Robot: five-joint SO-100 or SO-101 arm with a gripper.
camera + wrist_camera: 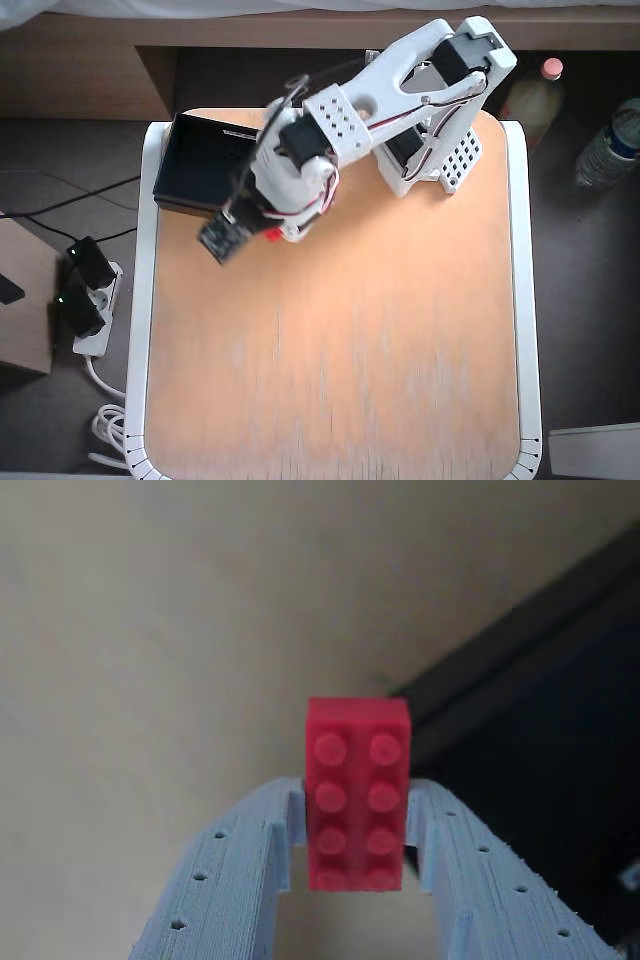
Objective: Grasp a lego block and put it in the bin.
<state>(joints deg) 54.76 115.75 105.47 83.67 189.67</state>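
Red lego block [357, 792] held between the fingers [355, 855], lifted above the table [150, 660].

In the wrist view we see the block clamped by its two long sides between the pale blue fingers, studs facing the camera, its upper half poking out past the fingertips. The black bin [540, 740] sits to the right behind it. Overhead, we see only a speck of red [272, 235] under the arm, just beside the bin [200, 165] at the table's [350, 340] upper left.
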